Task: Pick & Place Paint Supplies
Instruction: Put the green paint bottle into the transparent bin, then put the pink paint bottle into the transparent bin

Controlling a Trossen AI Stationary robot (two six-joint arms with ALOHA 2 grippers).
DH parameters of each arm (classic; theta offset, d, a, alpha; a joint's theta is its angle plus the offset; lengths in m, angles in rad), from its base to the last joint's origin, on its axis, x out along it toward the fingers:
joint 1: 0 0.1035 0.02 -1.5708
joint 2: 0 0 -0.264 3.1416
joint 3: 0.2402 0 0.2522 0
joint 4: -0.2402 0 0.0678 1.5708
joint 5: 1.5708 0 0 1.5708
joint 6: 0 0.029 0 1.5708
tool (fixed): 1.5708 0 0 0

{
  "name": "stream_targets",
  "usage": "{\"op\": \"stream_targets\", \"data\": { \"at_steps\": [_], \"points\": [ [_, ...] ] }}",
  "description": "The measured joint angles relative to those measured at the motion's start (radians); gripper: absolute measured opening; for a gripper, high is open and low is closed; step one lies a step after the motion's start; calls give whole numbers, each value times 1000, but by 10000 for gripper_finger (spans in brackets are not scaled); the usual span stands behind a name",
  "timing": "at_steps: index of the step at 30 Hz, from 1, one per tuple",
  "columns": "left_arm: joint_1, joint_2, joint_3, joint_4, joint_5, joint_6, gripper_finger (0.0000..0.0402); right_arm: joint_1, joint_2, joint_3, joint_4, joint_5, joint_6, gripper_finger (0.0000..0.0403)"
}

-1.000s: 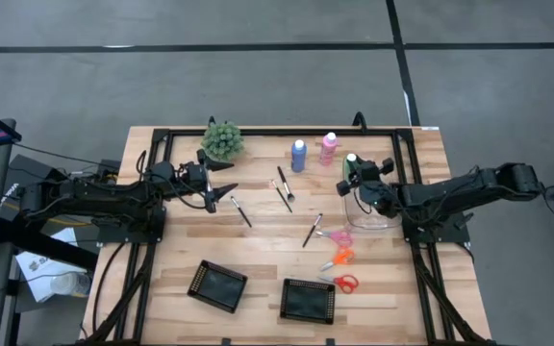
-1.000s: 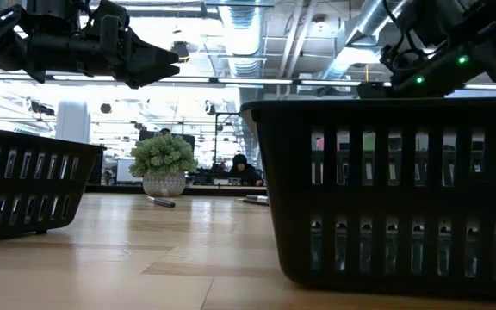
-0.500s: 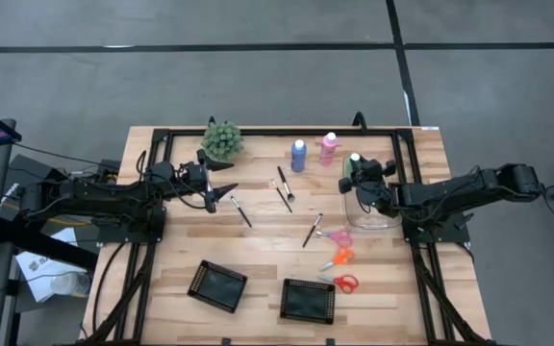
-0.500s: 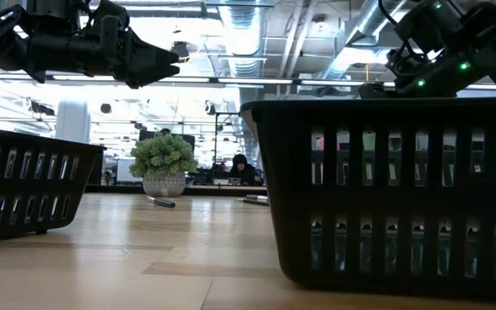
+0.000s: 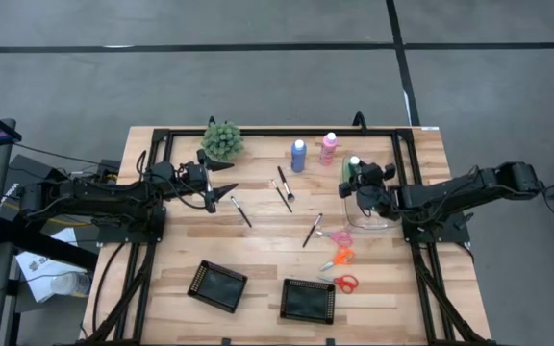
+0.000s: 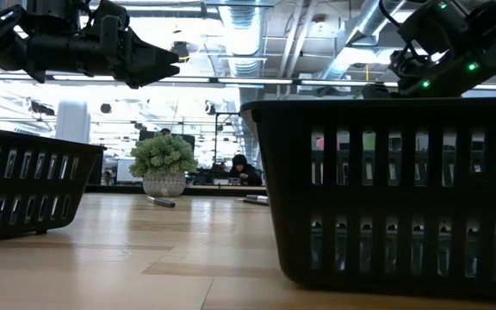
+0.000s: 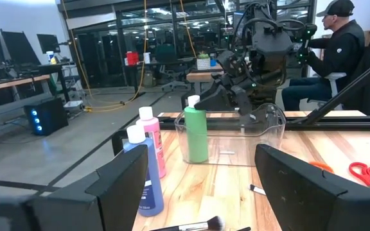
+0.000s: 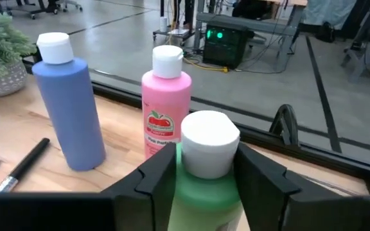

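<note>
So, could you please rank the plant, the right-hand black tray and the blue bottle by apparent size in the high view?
1. Right-hand black tray, largest.
2. Plant.
3. Blue bottle, smallest; seen from above, so its height is foreshortened.

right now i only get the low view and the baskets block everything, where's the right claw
Observer: The right claw is at the white cap of the green bottle.
Operator: bottle upright or tipped
Observer: Upright in the clear bin, near the pink bottle and the blue bottle.
Operator: and the left claw
Observer: The left claw is open and holds nothing, above the table close to a brush.
</note>
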Motion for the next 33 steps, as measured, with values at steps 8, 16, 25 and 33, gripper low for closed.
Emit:
{"op": "stream_targets", "data": {
  "at_steps": [8,16,25,33],
  "points": [
    [0,0,0,0,0,0,280,8,-49,-1,8,15,-54,212],
    [0,0,0,0,0,0,280,39,-173,0,16,41,-171,244],
    [0,0,0,0,0,-3,280,-38,-286,70,50,-167,-354,244],
    [0,0,0,0,14,-11,280,-292,-187,220,-36,-550,-426,244]
  ]
}}
